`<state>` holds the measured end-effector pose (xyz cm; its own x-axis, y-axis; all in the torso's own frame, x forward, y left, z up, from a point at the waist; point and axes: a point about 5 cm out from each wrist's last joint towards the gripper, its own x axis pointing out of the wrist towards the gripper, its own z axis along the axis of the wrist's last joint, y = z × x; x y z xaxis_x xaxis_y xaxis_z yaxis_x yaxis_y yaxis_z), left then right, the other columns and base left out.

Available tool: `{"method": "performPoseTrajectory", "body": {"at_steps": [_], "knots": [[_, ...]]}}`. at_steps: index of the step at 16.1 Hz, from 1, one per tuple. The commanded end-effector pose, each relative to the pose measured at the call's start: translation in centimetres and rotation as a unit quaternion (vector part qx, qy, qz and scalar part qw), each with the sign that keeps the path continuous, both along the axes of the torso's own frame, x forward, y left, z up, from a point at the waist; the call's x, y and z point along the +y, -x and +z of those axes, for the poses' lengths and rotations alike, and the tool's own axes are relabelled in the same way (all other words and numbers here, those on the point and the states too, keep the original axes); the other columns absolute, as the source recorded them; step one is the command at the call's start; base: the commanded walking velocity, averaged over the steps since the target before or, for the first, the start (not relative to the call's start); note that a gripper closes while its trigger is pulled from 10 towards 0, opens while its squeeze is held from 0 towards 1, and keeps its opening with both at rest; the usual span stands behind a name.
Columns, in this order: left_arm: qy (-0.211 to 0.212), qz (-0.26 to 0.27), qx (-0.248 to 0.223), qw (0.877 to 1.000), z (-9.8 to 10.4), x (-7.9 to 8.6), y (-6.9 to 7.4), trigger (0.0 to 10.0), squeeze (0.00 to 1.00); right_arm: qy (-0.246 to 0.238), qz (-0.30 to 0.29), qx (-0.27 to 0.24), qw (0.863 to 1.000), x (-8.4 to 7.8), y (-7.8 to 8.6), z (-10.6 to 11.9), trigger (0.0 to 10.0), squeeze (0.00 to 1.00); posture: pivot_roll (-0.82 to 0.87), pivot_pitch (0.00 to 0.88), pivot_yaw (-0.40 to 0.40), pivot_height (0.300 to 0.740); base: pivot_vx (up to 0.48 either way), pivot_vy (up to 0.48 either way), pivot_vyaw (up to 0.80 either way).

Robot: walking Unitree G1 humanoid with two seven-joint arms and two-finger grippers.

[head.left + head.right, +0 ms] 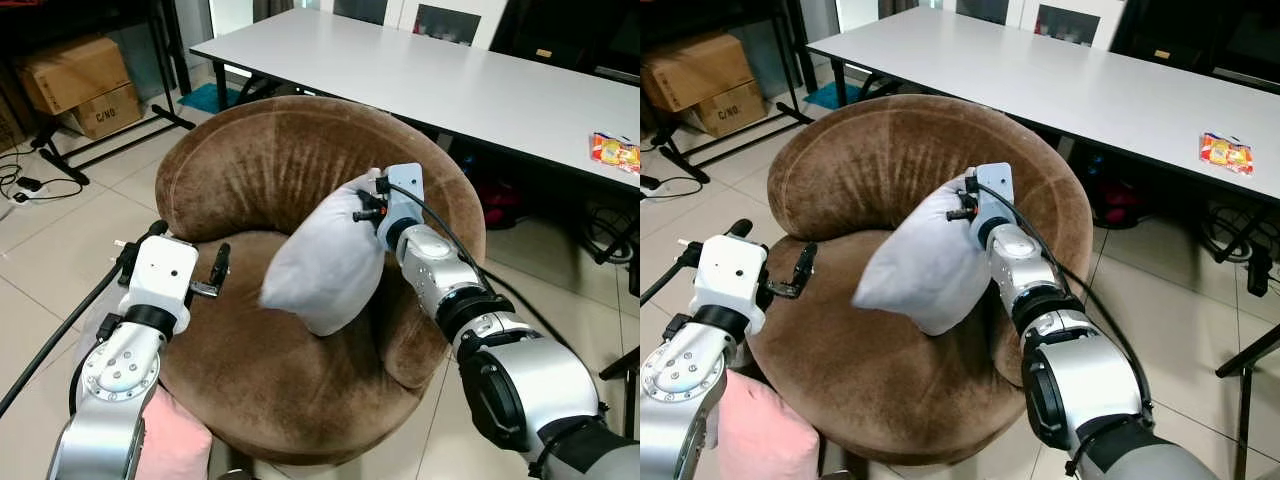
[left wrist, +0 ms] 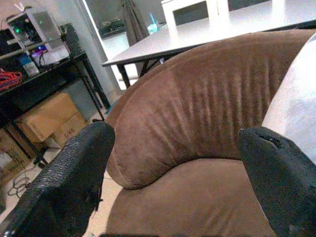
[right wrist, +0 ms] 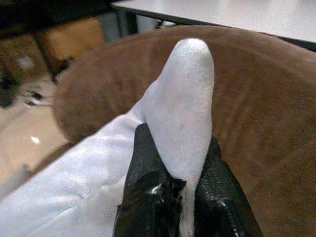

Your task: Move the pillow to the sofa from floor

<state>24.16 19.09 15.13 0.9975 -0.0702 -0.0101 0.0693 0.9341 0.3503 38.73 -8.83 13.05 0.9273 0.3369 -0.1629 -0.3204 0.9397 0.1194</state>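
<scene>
A white pillow (image 1: 325, 262) hangs over the seat of the round brown sofa (image 1: 260, 160). My right gripper (image 3: 177, 143) is shut on the pillow's upper corner, in front of the backrest. The corner sticks up between the two black fingers (image 3: 143, 163). The pillow's lower end is close to the seat cushion; I cannot tell whether it touches. My left gripper (image 1: 215, 270) is open and holds nothing, level with the sofa's left edge and a short way left of the pillow. In the left wrist view the pillow's edge (image 2: 296, 103) shows beside one finger.
A pink pillow (image 1: 175, 440) lies on the floor by my left arm. A long white table (image 1: 450, 70) stands behind the sofa with a snack packet (image 1: 615, 150) on it. Cardboard boxes (image 1: 75, 80) and cables (image 1: 25, 185) are at the far left.
</scene>
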Motion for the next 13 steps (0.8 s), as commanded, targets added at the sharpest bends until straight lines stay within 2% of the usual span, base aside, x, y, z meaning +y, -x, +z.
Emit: {"method": "performPoseTrajectory", "body": {"at_steps": [1,3,5,6,8,13], "knots": [[0.017,0.01,-0.007,1.0,0.2,0.2,0.2,10.0,0.0,-0.051,0.002,-0.033,0.998,-0.1,-0.4,1.6,10.0,0.0,0.03,0.0,-0.054,0.74,0.0,0.0,0.0],[0.038,0.005,-0.016,0.999,0.4,-0.1,0.4,10.0,0.0,-0.152,0.05,-0.06,0.985,0.6,0.6,2.9,10.0,0.0,0.02,0.0,-0.045,0.74,0.0,0.0,0.0],[0.035,0.002,-0.017,0.999,0.4,-0.3,0.2,10.0,0.0,-0.216,0.083,-0.085,0.969,0.5,2.1,4.5,10.0,0.0,0.01,0.0,-0.033,0.74,0.0,0.0,0.0],[0.034,-0.004,-0.017,0.999,0.3,-0.6,-0.1,10.0,0.0,-0.213,0.078,-0.1,0.969,-0.3,2.9,4.8,10.0,0.0,-0.01,0.0,-0.021,0.74,0.0,0.0,0.0],[0.031,-0.015,-0.016,0.999,0.3,-1.0,-0.3,10.0,0.0,-0.216,0.07,-0.101,0.969,-0.8,3.7,5.0,10.0,0.0,-0.02,0.0,-0.008,0.74,0.0,0.0,0.0],[0.018,-0.033,-0.014,0.999,0.2,-1.4,-0.5,10.0,0.0,-0.224,0.071,-0.083,0.968,0.1,5.1,5.7,10.0,0.0,-0.02,0.0,-0.006,0.74,0.0,0.0,0.0]]}}
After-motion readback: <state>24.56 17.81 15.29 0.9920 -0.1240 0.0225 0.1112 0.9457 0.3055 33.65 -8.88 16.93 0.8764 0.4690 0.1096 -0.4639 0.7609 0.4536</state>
